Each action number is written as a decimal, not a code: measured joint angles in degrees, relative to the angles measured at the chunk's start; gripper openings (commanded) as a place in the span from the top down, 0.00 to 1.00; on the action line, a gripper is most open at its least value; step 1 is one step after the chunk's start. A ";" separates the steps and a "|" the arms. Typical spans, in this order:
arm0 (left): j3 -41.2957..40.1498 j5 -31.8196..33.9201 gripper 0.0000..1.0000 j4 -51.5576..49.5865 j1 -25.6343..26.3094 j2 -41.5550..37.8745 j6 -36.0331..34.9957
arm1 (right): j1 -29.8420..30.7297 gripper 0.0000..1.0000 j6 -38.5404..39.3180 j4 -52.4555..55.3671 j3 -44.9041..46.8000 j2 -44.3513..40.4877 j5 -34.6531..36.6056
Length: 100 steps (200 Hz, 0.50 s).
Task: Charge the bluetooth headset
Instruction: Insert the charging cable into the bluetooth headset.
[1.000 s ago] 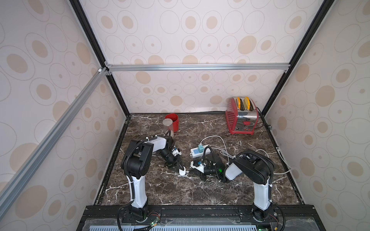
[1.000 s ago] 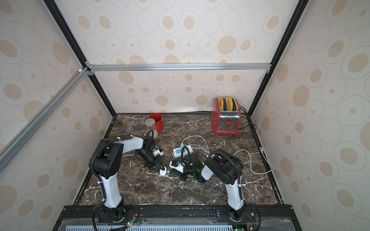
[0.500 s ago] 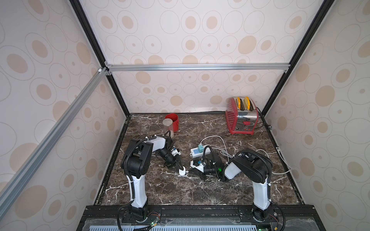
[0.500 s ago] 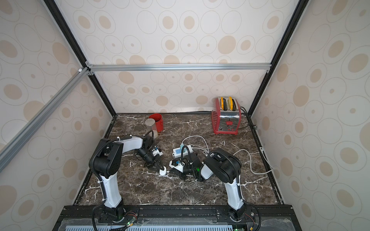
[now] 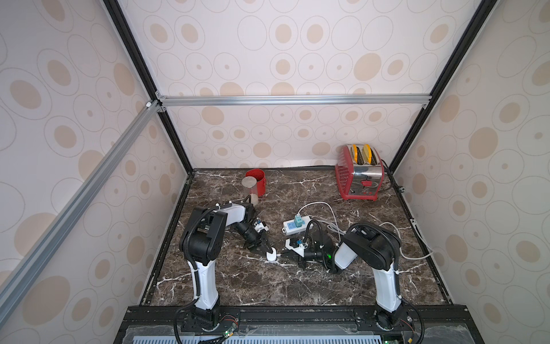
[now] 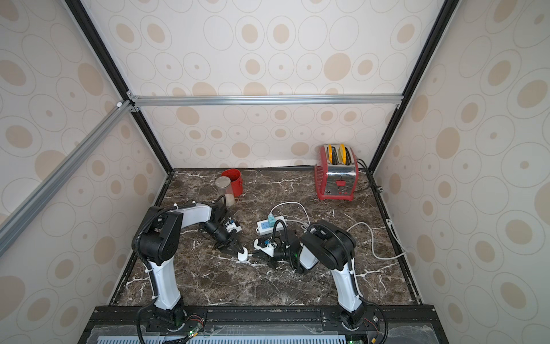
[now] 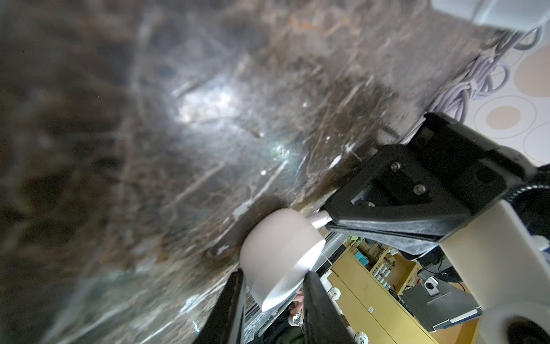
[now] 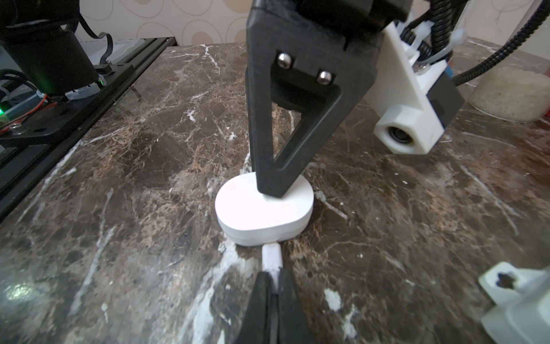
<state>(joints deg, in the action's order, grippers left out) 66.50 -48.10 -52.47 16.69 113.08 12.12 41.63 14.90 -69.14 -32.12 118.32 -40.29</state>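
Note:
The bluetooth headset (image 5: 271, 256) (image 6: 243, 255) is a small white oval case held just above the dark marble table. My left gripper (image 7: 275, 293) comes down from the left, and its two black fingers clasp the case (image 7: 279, 247) from above and below. My right gripper (image 8: 274, 277) reaches in low from the right, shut on a white cable plug (image 8: 271, 256). The plug's tip meets the near edge of the case (image 8: 263, 208). The left wrist view shows the same plug (image 7: 320, 220) touching the case's side.
A white power strip (image 5: 296, 225) with a teal charger (image 5: 297, 221) lies just behind the grippers. Its white cable (image 5: 410, 253) loops off to the right. At the back stand a red toaster (image 5: 358, 175), a red cup (image 5: 257, 181) and a clear jar (image 5: 249, 187).
The left gripper's fingers have narrowed onto the case. The right arm has shifted a little; the left arm and the case stay nearly where they were.

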 measured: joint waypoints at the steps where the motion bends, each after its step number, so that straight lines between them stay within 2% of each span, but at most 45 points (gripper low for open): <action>1: 0.00 0.00 0.71 0.00 0.00 0.00 0.00 | 0.00 1.00 -0.04 -0.04 0.02 0.00 0.00; 67: 0.48 0.20 0.80 -1.01 0.07 0.22 -0.20 | -0.28 1.00 -0.04 0.31 0.81 -0.50 0.02; 100: 0.68 -0.59 0.80 -1.38 0.09 0.68 -0.20 | -0.31 1.00 1.46 2.43 1.44 -1.84 0.52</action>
<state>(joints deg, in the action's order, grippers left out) 67.18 -48.69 -53.84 16.78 113.75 11.92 41.32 16.36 -66.72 -30.68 116.49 -39.77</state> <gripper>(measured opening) 0.233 0.060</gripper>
